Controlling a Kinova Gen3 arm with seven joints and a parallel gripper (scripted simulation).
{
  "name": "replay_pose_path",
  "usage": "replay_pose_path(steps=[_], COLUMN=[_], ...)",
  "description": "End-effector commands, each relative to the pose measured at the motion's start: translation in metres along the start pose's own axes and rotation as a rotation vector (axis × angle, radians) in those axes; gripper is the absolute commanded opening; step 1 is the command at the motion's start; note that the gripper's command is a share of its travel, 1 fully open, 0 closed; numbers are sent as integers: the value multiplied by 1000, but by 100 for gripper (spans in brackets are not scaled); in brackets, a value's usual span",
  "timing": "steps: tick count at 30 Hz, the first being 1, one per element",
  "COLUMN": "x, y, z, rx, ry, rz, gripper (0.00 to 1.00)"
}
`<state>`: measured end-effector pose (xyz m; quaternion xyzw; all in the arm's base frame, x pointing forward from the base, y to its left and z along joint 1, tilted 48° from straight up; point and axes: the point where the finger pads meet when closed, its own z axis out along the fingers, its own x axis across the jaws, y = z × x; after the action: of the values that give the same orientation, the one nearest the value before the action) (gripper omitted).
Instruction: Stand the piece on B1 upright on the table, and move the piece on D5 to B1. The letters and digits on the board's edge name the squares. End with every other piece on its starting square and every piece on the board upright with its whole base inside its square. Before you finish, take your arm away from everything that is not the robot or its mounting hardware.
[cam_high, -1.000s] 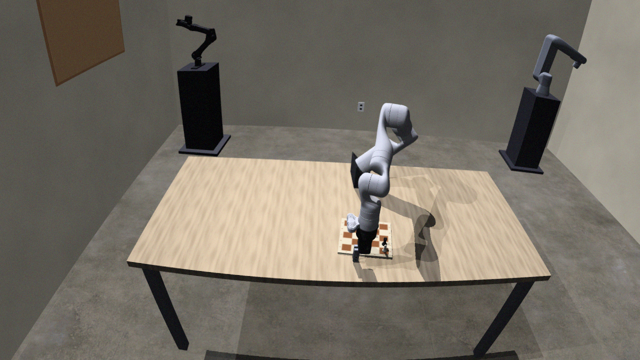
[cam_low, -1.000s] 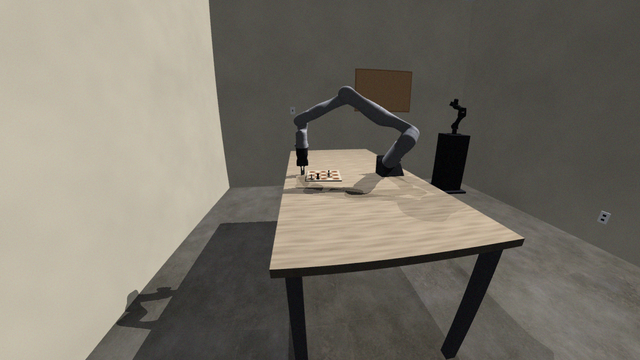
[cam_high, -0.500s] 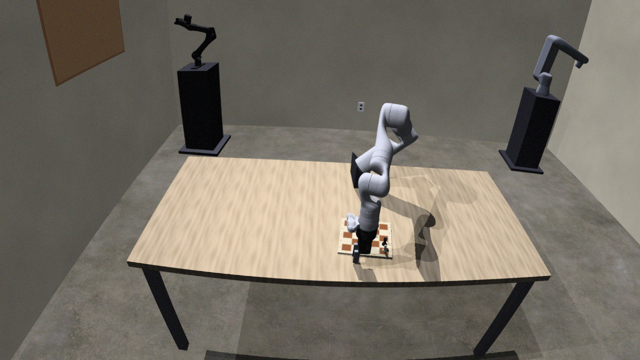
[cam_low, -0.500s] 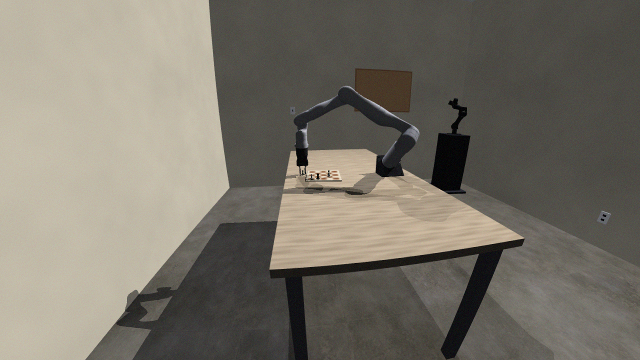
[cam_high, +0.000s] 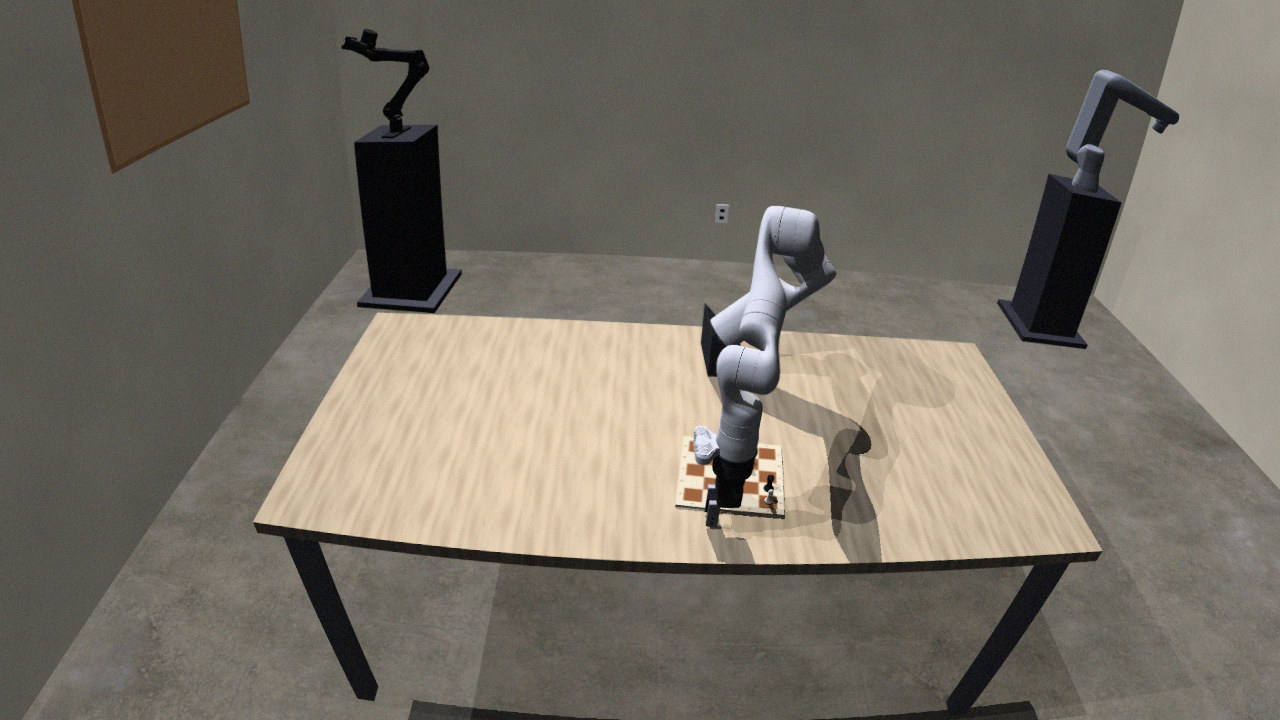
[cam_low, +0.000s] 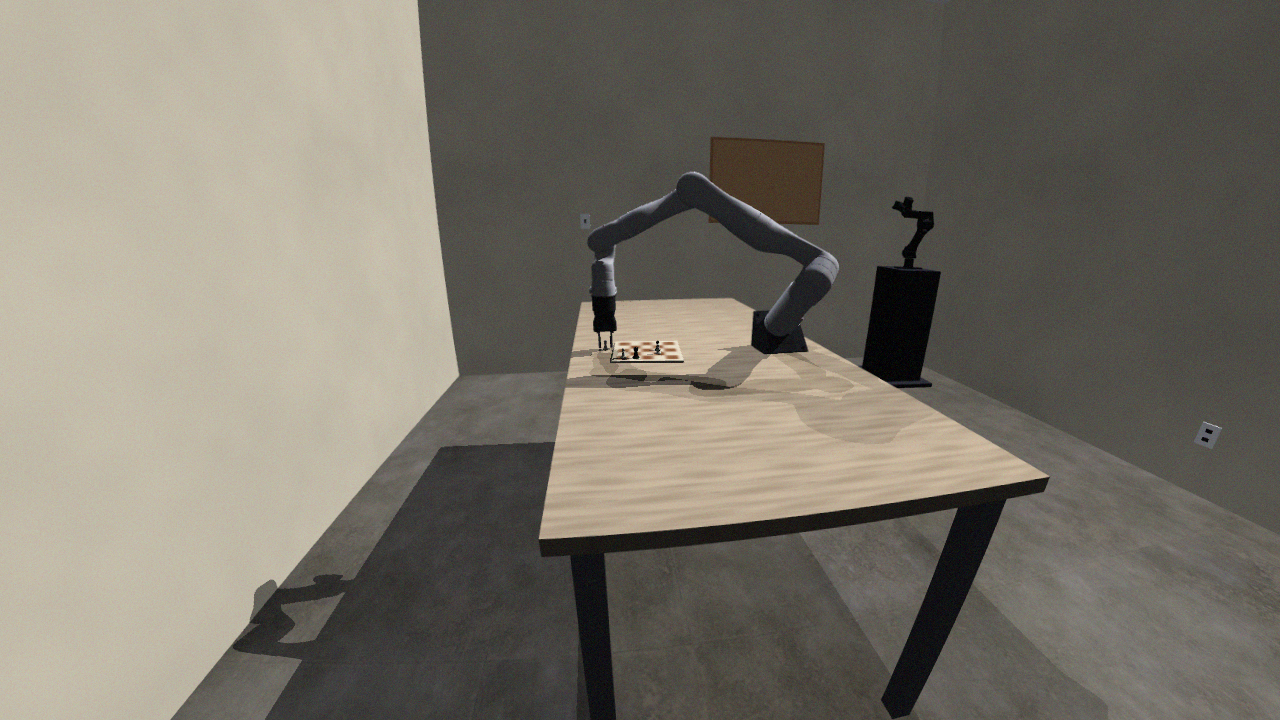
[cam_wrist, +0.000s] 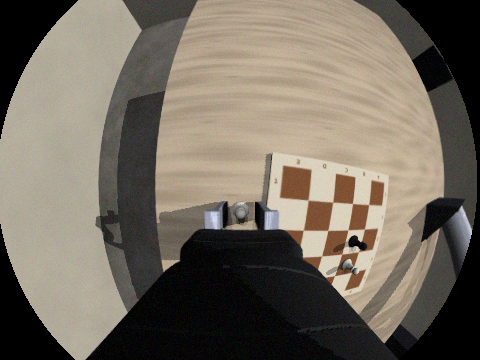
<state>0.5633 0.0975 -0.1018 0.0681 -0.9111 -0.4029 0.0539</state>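
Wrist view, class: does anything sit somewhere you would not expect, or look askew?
One pale piece stands off the chessboard, on the bare table beside the board's edge, between the fingers of the open gripper. The two pieces in view on the board, a black one and a pale one, look upright.

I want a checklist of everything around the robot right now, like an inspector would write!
Surface: wooden table, carrying a small chessboard near one edge.
Job's things: pale piece between the jaws, over the table just off the board; whether it stands on the table cannot be told. Black piece and a smaller piece upright on the board.
Clutter: nothing seen.
Gripper: pointing down, jaws open, a gap on each side of the pale piece.
Cables: nothing seen.
Surroundings: two moving arms on dark pedestals, brown wall panel, wall socket.
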Motion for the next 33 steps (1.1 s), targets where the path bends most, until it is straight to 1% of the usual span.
replay_pose_path(steps=[1,4,6,15,19,21,29,30,33], x=[-1,-1,-1,-1,-1,-1,-1,-1,-1], y=[-1,-1,-1,-1,0,0,0,0,0], z=[-6,-17,-17,-64,-81,-86,-91,-91,-91], rx=[2,2,2,2,2,2,2,2,2], ry=[-5,-5,-5,-5,-5,-5,-5,-5,-5], rz=[0,0,0,0,0,0,0,0,0], gripper=[68,68,68,68,68,68,68,100,100])
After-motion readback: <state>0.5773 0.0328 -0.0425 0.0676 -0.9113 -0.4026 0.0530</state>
